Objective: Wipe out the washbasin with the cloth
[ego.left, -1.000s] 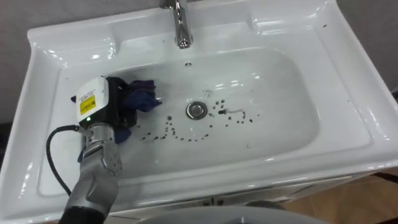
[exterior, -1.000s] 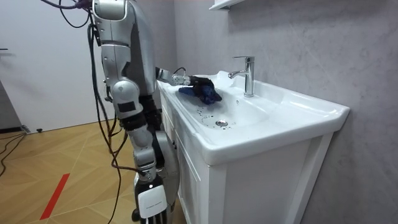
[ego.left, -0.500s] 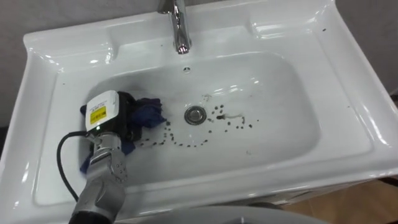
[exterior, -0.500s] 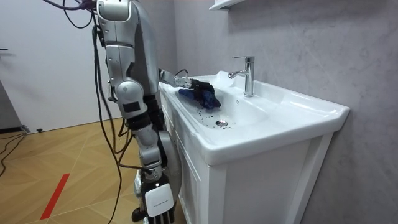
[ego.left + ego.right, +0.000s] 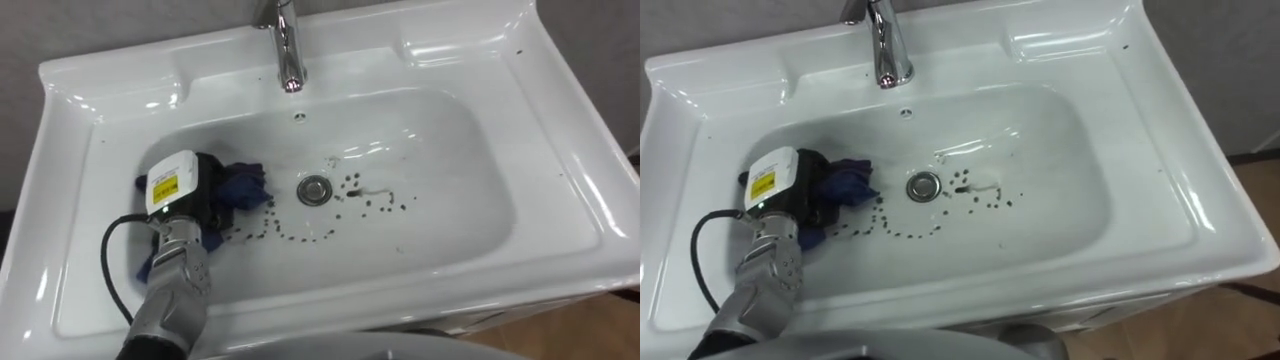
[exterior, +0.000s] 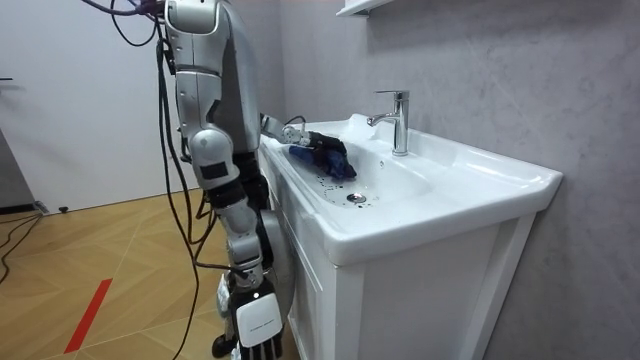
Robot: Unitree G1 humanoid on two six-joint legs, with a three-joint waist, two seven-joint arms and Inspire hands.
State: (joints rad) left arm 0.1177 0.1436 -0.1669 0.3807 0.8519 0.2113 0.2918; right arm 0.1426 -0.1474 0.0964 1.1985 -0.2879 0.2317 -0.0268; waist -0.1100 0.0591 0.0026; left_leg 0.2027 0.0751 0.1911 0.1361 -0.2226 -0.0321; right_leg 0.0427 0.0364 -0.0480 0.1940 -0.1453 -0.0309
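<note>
A dark blue cloth (image 5: 243,188) lies bunched on the left slope of the white basin (image 5: 470,150). My left hand (image 5: 198,196) is down on it with its fingers curled into the cloth. In the room view the same hand (image 6: 316,138) reaches over the basin's edge with the cloth (image 6: 336,165) under it. Small dark specks (image 5: 372,198) are scattered around the drain (image 5: 314,188), in an arc from the cloth to the right of the drain. My right hand (image 6: 254,320) hangs low beside the cabinet. I stand close against the vanity's front.
A chrome faucet (image 5: 288,50) stands at the back rim, above the overflow hole (image 5: 298,116). The broad flat rim (image 5: 585,150) runs round the bowl. The white cabinet (image 6: 400,310) stands below, on a wooden floor.
My left hand and the cloth have slid a little to the right, toward the drain. In the room view my body has moved closer to the vanity.
</note>
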